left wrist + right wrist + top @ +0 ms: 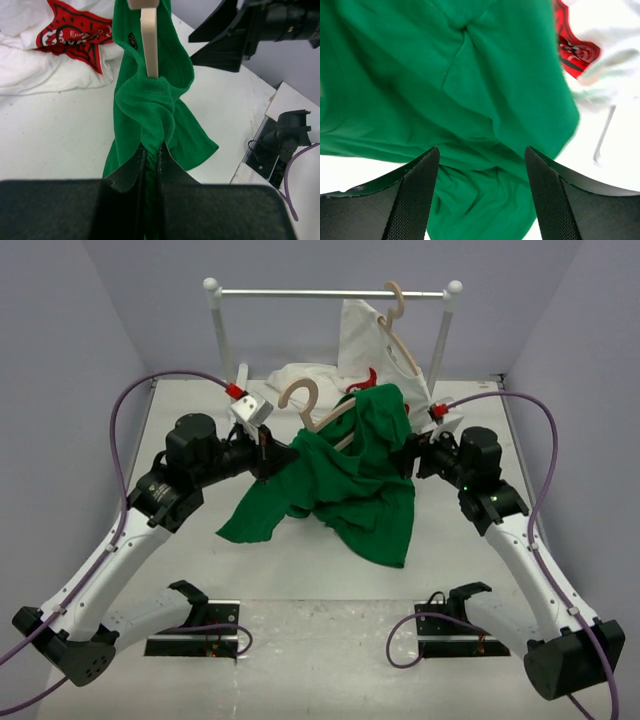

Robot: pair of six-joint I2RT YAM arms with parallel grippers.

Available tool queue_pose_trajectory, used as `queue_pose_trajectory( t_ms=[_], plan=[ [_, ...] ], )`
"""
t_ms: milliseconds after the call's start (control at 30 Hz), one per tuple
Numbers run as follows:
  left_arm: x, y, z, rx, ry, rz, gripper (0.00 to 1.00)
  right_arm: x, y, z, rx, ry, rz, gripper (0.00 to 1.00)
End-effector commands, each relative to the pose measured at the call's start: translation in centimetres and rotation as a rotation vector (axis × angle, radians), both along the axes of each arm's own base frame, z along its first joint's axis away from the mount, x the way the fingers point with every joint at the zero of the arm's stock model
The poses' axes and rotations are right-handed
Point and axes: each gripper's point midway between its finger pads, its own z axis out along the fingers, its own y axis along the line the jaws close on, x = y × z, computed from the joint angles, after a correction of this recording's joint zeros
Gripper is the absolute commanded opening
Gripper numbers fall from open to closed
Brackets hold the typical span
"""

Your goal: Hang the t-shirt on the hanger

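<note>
We think the job is about half done. The green t-shirt (350,480) hangs in a bunch above the middle of the worktop (300,570), a bit toward the far edge. One arm of the wooden hanger (150,45) goes into the neck hole, and its hook sticks out on top. The shirt is not spread over both wooden shoulders yet, so we think that part is left to do.

The left pincer (151,150) is shut tight on a fold of the green cloth, just below the collar. The right pincer (481,150) is wide open, and the shirt is right in front of it.

We see no box or bin here. A rack (330,293) stands at the far edge, and a second hanger (395,300) with a white cloth (365,340) hangs on it. A white t-shirt with a red print (30,65) lies under the rack.
</note>
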Motion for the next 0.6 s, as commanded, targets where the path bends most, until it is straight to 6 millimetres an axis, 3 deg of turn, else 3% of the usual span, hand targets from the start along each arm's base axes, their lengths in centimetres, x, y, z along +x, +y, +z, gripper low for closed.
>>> queue_pose_trajectory(
  t_ms=[0,100,200,233,400,567],
  plan=[
    [-1.8,-0.1,6.9,-0.135,-0.115,-0.053,0.00,2.7,1.2,2.8,-0.054,-0.148,-0.017,0.67],
    [-2.4,-0.2,7.5,-0.140,-0.120,-0.084,0.00,4.2,0.4,3.6,-0.061,-0.200,-0.101,0.57],
    [-2.4,-0.1,7.5,-0.127,-0.123,-0.080,0.00,5.2,-1.2,5.4,-0.050,-0.264,-0.212,0.37],
    [-2.4,0.0,7.5,-0.123,-0.124,-0.079,0.00,5.4,-1.6,5.8,-0.047,-0.277,-0.238,0.35],
    [-2.2,0.4,7.2,-0.093,-0.133,-0.057,0.00,5.3,-3.1,7.5,-0.060,-0.304,-0.316,0.14],
    [-2.4,0.8,7.5,-0.080,-0.151,-0.057,0.00,4.5,-4.3,7.6,-0.073,-0.290,-0.362,0.09]
  ],
)
